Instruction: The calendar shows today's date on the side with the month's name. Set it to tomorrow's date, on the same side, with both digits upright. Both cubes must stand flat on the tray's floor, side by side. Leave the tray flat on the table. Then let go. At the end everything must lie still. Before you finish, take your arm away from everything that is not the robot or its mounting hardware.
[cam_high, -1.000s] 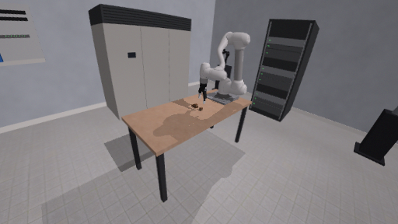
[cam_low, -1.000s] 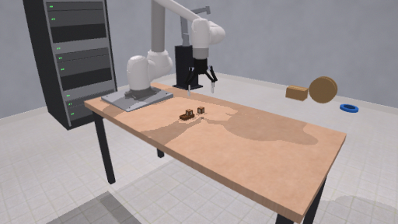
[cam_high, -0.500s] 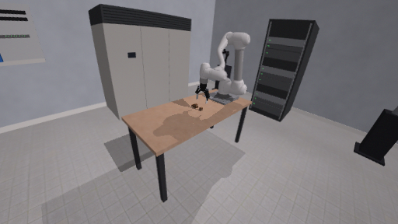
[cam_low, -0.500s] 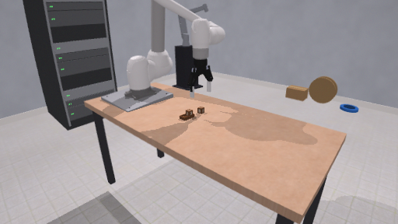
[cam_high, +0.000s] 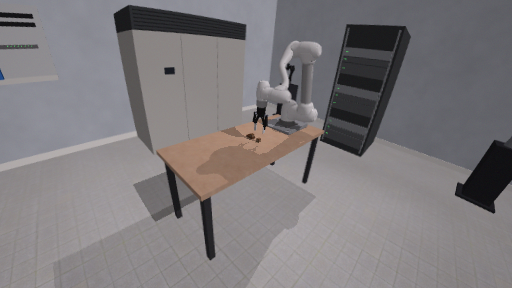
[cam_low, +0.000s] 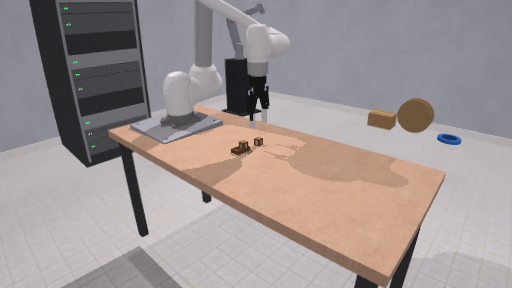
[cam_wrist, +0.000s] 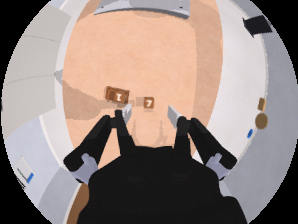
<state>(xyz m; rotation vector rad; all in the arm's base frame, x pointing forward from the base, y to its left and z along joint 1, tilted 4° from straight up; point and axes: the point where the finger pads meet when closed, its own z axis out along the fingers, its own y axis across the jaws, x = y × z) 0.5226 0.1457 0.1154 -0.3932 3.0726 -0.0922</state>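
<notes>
Wooden surface (cam_low: 350, 200) carries our calendar | tray (cam_wrist: 117, 95) holds one cube; second cube (cam_wrist: 148, 103) stands loose at its 3 o'clock, two cubes total | gripper (cam_wrist: 148, 117) hovers above, fingers half-spread, pinching nothing | loose cube lies at 12 o'clock between them.

On the tabletop (cam_low: 325, 200) we see the tray (cam_low: 239, 150) holding one cube (cam_low: 243, 144), the other cube (cam_low: 258, 141) just beside it, the gripper (cam_low: 257, 119) hanging above.
</notes>
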